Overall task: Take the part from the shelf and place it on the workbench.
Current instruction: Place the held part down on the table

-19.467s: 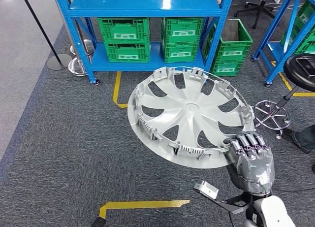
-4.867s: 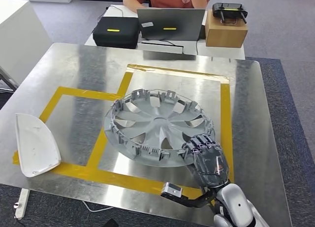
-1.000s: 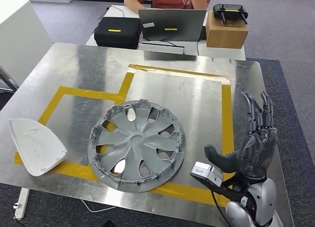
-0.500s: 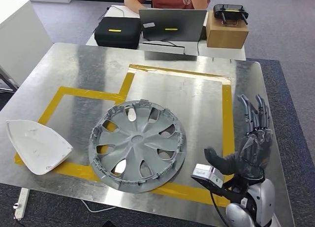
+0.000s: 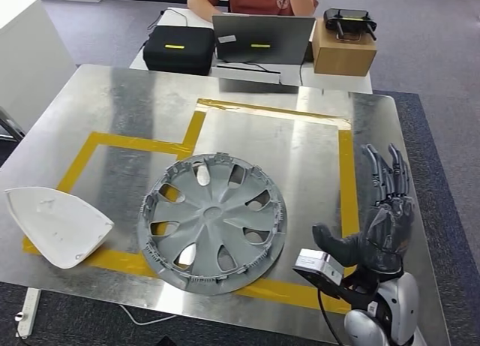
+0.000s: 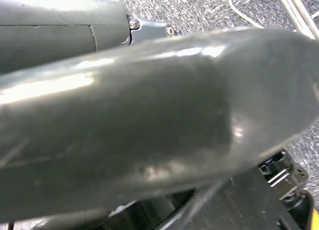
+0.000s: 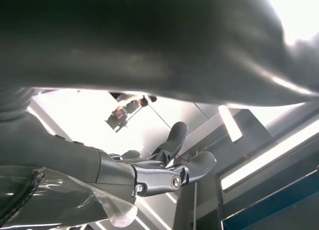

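- Where yellow tape (image 5: 348, 182) crosses the brushed-steel bench (image 5: 124, 106), a round grey spoked hubcap (image 5: 213, 221) lies flat.
- Right hand (image 5: 380, 224), at its 3 o'clock: fingers spread, empty.
- Left hand: state cannot be told.

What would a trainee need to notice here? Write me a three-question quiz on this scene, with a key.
1. True or false: the right robot hand is gripping the hubcap.
2. Multiple choice: what lies at the near left corner of the metal table? A) a white curved part B) a green crate C) a laptop
3. Fill in: the hubcap's near edge lies across a strip of ____ tape.

Key
1. False. The hand is open with fingers spread, apart from the hubcap, which lies flat on the table.
2. A, the white curved part.
3. Yellow.
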Available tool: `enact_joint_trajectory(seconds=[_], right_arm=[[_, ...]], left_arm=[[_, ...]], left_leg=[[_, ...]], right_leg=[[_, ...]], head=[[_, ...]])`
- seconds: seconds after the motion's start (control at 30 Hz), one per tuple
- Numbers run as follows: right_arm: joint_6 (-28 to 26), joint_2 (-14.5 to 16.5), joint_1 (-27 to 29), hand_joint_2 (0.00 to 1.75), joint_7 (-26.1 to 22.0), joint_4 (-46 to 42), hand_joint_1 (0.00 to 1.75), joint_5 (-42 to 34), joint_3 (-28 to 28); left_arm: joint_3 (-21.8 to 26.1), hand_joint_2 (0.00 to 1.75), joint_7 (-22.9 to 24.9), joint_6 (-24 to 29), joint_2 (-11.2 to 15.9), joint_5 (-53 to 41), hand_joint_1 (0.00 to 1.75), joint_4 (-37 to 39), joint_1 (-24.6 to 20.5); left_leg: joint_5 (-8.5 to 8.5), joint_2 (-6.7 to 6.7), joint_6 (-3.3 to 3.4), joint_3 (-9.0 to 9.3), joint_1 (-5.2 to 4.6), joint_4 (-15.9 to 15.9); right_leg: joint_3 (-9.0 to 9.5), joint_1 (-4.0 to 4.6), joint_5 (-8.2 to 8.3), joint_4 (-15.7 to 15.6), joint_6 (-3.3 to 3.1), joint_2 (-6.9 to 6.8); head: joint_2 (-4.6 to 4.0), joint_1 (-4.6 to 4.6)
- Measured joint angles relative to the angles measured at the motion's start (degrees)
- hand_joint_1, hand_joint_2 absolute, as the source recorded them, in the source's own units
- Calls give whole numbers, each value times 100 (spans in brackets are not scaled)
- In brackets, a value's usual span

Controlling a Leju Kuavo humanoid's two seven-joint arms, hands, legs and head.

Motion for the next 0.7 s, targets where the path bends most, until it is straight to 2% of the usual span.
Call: enact_joint_trajectory(seconds=[0.07,0.1,0.13,0.23,0.3,0.33,0.4,0.43,0.47,0.5,0.53,0.6,0.63,0.67,0.7], right_arm=[[7,0,-12,0,-4,1,0,-5,-16],[10,0,-21,0,-5,1,0,-7,-22],[13,0,-28,0,-7,1,0,-9,-26],[20,-2,-23,0,-7,-3,0,-15,-32],[21,-2,-26,0,-7,-4,0,-17,-38],[21,-2,-29,0,-7,-5,0,-18,-39],[24,-2,-32,0,-9,1,0,-20,-40],[26,-2,-32,0,-11,7,0,-21,-40],[29,-2,-32,0,-14,14,0,-21,-40],[33,-2,-33,0,-17,20,0,-17,-40],[36,-2,-35,0,-20,23,0,-3,-40],[38,-2,-45,0,-19,24,0,47,-40],[37,-2,-53,0,-17,24,0,73,-40],[37,-2,-61,0,-14,25,0,92,-40],[34,-2,-69,0,-10,25,0,108,-38]], left_arm=[[2,0,0,-4,-2,0,0,0,-4],[3,0,0,-5,-2,0,0,0,-6],[4,0,0,-5,0,0,0,0,-6],[9,0,0,-5,2,-2,0,0,-8],[10,0,0,-3,3,-5,0,0,-15],[13,0,0,-1,2,-6,0,0,-18],[21,0,2,4,1,-7,0,0,-16],[26,0,8,7,1,-7,0,0,-10],[29,0,17,10,0,-6,0,0,-6],[33,0,28,15,1,-6,0,0,-4],[34,0,38,20,1,-5,0,0,-6],[38,0,44,27,4,-6,0,0,-16],[39,0,44,30,4,-7,0,0,-23],[40,0,44,33,1,-7,0,0,-29],[42,0,45,36,-2,-7,0,0,-31]], left_leg=[[-31,21,-57,10,10,33],[-52,28,-97,6,3,65],[-67,37,-137,0,-8,90],[-77,81,-237,-7,-5,115],[-208,29,-293,-59,15,266],[-355,-20,-314,-149,20,489],[-709,-83,-326,-464,21,1210],[-821,-93,-322,-617,20,1541],[-833,-98,-310,-703,18,1719],[-737,-102,-290,-693,16,1685],[-553,-110,-261,-586,11,1445],[-190,-153,-186,-244,-6,695],[-105,-174,-163,-114,-15,401],[-78,-192,-171,-44,-19,223],[-97,-198,-191,-29,-22,163]], right_leg=[[392,-15,364,-773,24,-88],[567,-14,468,-1097,2,-121],[668,-7,502,-1282,-31,-144],[681,15,505,-1319,-172,-77],[682,5,525,-1327,-235,-30],[687,-1,530,-1333,-262,-10],[688,12,528,-1331,-297,32],[689,22,526,-1330,-308,55],[693,31,524,-1329,-315,79],[700,38,521,-1328,-318,101],[712,44,519,-1328,-319,124],[727,59,508,-1324,-305,155],[719,67,503,-1318,-288,166],[704,75,493,-1309,-283,173],[688,81,489,-1302,-280,176]], head=[[0,4],[0,3],[0,-3],[0,-20],[0,-27],[0,-37],[0,-49],[0,-50],[0,-50],[0,-50],[0,-50],[0,-49],[0,-47],[0,-42],[0,-40]])
